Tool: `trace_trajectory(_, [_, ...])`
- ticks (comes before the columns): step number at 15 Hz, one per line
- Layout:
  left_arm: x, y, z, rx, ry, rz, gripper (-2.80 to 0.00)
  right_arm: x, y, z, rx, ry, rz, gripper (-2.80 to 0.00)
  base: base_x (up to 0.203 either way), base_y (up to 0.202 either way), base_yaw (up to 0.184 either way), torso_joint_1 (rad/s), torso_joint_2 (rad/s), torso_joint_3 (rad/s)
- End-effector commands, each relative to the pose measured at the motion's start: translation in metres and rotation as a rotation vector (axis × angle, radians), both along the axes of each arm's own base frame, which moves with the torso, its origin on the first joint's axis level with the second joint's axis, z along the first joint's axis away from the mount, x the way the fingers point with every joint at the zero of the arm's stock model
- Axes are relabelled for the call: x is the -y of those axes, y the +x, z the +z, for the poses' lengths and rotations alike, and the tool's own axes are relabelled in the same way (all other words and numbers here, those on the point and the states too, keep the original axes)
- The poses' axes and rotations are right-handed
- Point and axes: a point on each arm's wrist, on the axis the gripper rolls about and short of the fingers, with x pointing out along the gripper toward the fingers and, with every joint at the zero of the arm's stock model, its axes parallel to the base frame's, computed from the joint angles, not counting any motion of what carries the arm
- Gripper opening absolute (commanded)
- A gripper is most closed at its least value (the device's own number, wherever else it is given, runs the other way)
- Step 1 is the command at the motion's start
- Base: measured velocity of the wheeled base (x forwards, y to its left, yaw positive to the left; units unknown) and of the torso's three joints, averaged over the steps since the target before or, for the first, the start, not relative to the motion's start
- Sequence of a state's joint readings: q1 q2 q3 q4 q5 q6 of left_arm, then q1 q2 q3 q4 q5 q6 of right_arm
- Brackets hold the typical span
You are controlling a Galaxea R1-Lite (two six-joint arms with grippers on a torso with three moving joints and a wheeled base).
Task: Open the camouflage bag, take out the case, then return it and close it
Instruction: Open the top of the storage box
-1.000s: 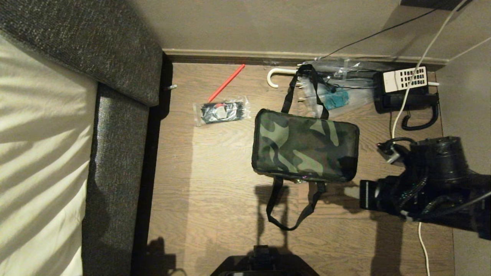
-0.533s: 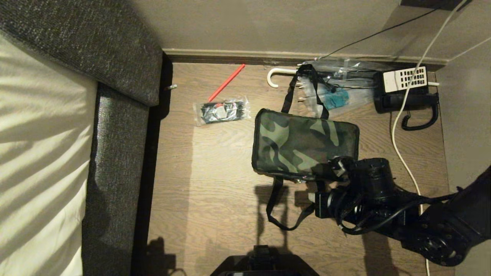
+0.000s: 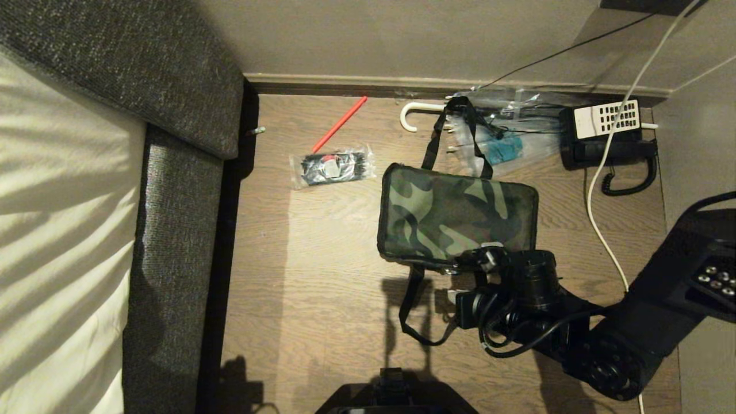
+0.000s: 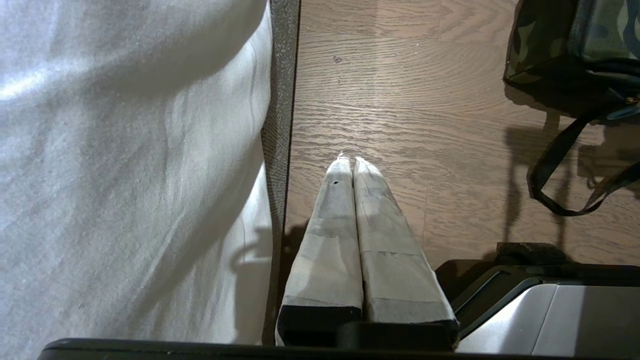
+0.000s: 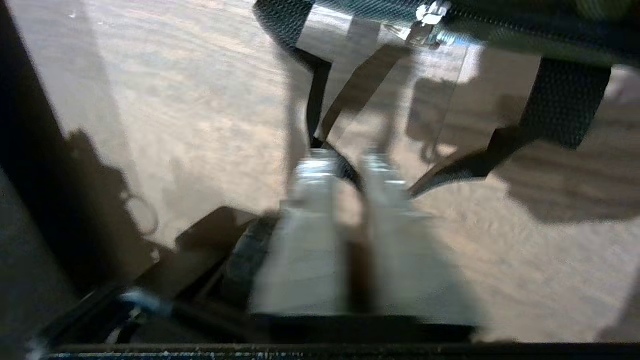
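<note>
The camouflage bag (image 3: 457,221) lies flat and closed on the wooden floor, one black strap (image 3: 422,313) looping out from its near edge. It also shows in the left wrist view as the bag (image 4: 575,45). The case is out of view. My right arm (image 3: 520,287) reaches in from the right over the bag's near right corner. My right gripper (image 5: 347,160) hovers low over the strap (image 5: 320,100) with a narrow gap between its fingers and nothing in them. The bag's zip pull (image 5: 425,20) lies just beyond it. My left gripper (image 4: 352,161) is parked, shut and empty, beside the bed.
A bed with a grey upholstered frame (image 3: 172,230) fills the left. A clear packet of black items (image 3: 332,167), a red pen (image 3: 340,123), a clear umbrella with a white hooked handle and a black telephone (image 3: 609,138) with a white cable (image 3: 601,178) lie by the wall.
My right arm has swung in from the right edge to the bag's near right corner and lowered. Its fingers have parted slightly. The bag and the left arm have not moved.
</note>
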State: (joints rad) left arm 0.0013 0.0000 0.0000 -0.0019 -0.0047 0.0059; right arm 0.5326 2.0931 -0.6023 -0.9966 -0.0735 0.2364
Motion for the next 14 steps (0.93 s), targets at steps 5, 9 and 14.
trace_trajectory(5, [0.000, 0.000, 0.000, -0.002, 0.000, 0.000, -2.80, -0.005, 0.012, -0.023, 0.068, -0.052, -0.035, 0.00, 0.000, 0.000, 0.000, 0.000, 0.00, 0.000])
trace_trajectory(9, [0.000, 0.000, 0.000, 0.000, 0.000, 0.000, -2.80, -0.011, 0.022, -0.025, 0.155, 0.000, -0.060, 0.00, 0.000, 0.000, 0.000, 0.000, 0.00, 0.000])
trace_trajectory(14, [0.000, 0.000, 0.000, 0.000, 0.000, 0.000, -2.80, -0.015, 0.031, -0.034, 0.195, 0.005, -0.070, 0.00, 0.000, 0.000, 0.000, 0.000, 0.00, 0.000])
